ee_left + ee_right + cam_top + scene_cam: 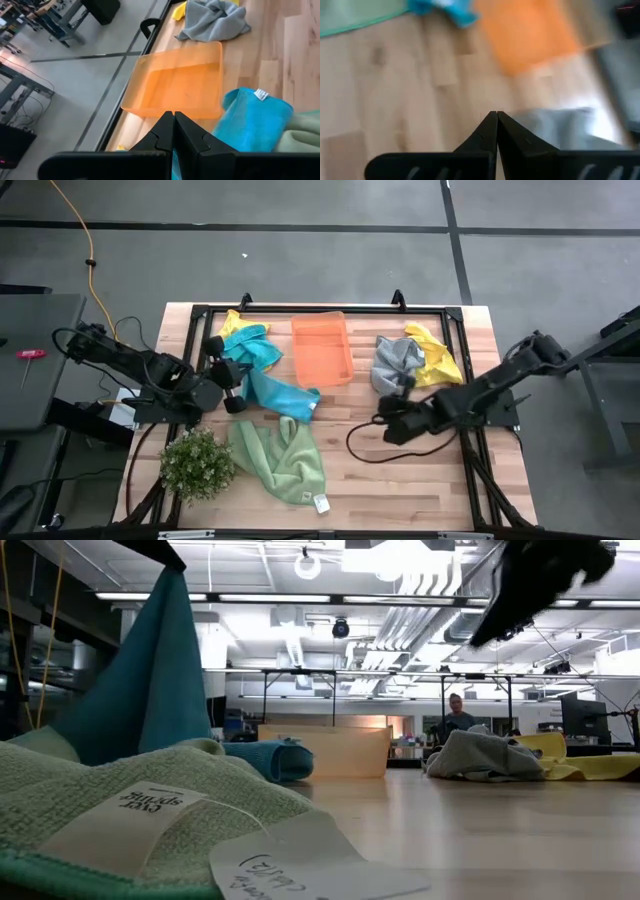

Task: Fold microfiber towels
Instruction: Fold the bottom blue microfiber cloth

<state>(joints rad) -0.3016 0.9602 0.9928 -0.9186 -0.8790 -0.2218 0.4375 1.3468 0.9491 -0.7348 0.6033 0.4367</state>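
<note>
White tag (125,820) on the green towel (280,460) at 6 o'clock reads "ever spring". Five towels: teal (262,375) at 10 o'clock, pinched by the closed left gripper (232,385), with a yellow one under it; grey (396,362) and yellow (436,355) at 2 o'clock. Right gripper (388,420): closed, empty.

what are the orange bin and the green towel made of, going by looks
Orange bin: likely thin translucent plastic, smooth and slightly glossy; the wood shows faintly through its floor. Green towel: soft microfiber-like cloth with a nubby, matte pile, lying in limp folds, with a sewn white tag.
</note>
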